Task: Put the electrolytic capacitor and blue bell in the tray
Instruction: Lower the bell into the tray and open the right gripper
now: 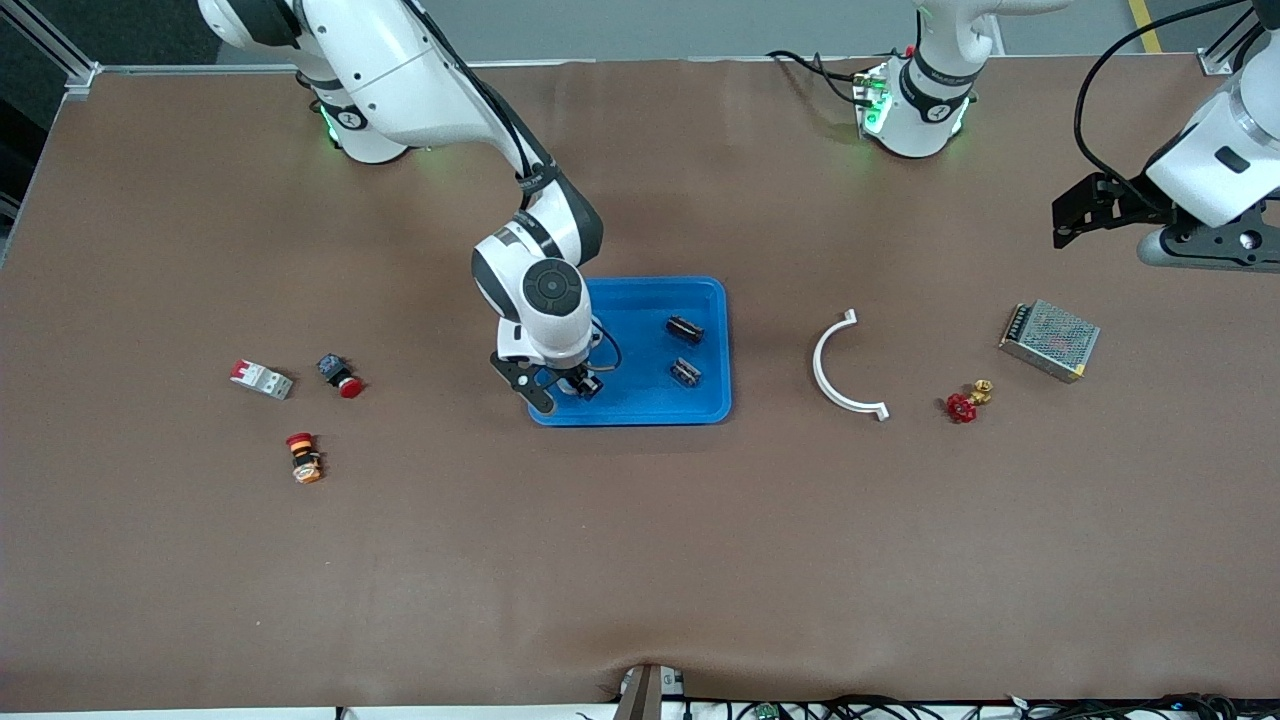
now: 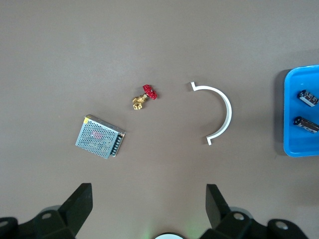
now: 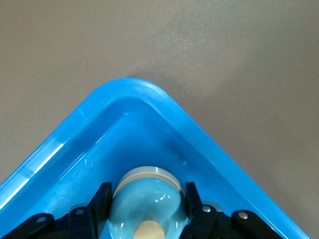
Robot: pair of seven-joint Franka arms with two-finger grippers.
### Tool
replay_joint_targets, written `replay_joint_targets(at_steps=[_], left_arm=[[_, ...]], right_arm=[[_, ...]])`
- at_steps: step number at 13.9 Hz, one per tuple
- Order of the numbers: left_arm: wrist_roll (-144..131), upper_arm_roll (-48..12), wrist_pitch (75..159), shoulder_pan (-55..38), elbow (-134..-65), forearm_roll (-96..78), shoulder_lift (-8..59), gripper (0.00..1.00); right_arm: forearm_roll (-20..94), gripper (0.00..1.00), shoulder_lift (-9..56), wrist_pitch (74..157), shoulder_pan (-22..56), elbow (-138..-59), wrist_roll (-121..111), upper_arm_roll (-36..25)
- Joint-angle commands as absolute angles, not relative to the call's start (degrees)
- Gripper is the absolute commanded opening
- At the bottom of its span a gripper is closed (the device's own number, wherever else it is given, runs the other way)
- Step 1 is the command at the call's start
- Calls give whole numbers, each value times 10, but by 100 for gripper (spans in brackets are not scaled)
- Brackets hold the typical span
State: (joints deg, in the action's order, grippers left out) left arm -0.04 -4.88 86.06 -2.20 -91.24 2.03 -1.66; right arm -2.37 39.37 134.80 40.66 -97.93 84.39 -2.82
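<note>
The right claw (image 1: 562,392) is clamped on the blue bell (image 3: 144,204) low inside the tray (image 1: 712,345), at the tray corner nearest the front camera and the right arm's end. Its glossy dome looks rigid and slippery, best held across its widest part; it has no obvious long axis. Two capacitors (image 1: 685,329) already lie in the tray. The left claw (image 1: 1085,212) waits, jaws apart, above the worktop's corner.

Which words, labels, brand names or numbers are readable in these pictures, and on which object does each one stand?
None can be read.
Left arm base: a dark band carries white lettering, too small to read.
Electrolytic capacitors in the tray: pale marks, blurred.
Metal mesh power supply: no legible label.
Blue bell in the right gripper: no text visible.
</note>
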Motion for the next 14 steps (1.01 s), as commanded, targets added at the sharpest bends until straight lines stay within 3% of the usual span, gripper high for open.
replay_joint_targets(at_steps=[1,8,9,10,11,14], left_arm=[[-1,-51,864,-23,-906,22,-13,100],[0,-54,876,-25,-904,23,0,100],[1,-54,876,-25,-904,23,1,100],[1,-55,876,-25,-904,23,1,100],[0,-58,877,-25,-904,23,1,100],[0,-58,884,-23,-904,23,1,100]], right_arm=[[-34,0,403,1341,418,-961,867,-34],[-33,1,408,1342,419,-955,881,-34],[-35,27,409,1344,419,-954,890,-34],[-34,95,408,1345,422,-954,895,-34],[-37,100,408,1345,424,-954,898,-35],[-56,100,405,1339,419,-950,886,-34]])
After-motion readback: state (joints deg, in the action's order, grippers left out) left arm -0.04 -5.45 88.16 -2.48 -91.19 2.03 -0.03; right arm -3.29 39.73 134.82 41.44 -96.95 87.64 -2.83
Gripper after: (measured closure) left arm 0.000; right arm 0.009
